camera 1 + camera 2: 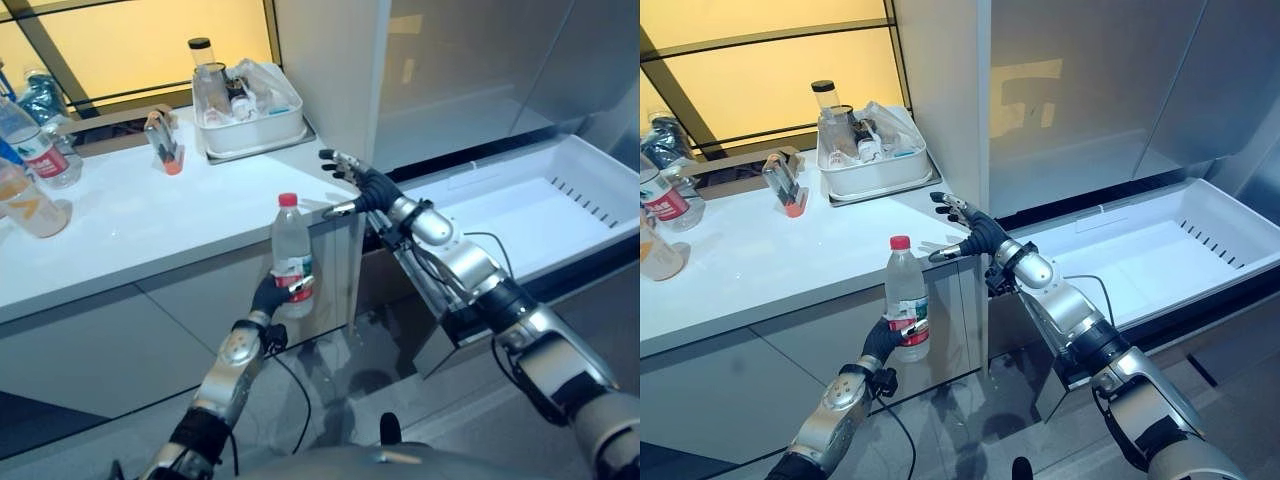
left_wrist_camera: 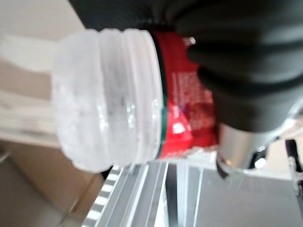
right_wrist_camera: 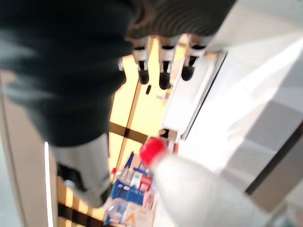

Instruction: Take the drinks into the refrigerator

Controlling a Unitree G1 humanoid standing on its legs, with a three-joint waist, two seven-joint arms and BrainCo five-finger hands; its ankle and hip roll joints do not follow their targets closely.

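Left hand [image 1: 270, 297]: I see it curled round the lower part of the water bottle [image 1: 291, 252].
Water bottle: upright, red cap up, held off the desk [image 1: 150, 225] front edge.
Right hand [image 1: 362, 185]: fingers spread, empty, at 2 o'clock of the bottle.
Drawer [image 1: 520, 215]: open, at 3 o'clock.

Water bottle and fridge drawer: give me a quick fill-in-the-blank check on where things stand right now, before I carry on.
1. The water bottle is held upright by the ____ hand.
2. The bottle's cap is ____ in colour.
3. The right hand, fingers spread, is holding ____.
4. The white refrigerator drawer stands pulled ____.

Missing words: left; red; nothing; open
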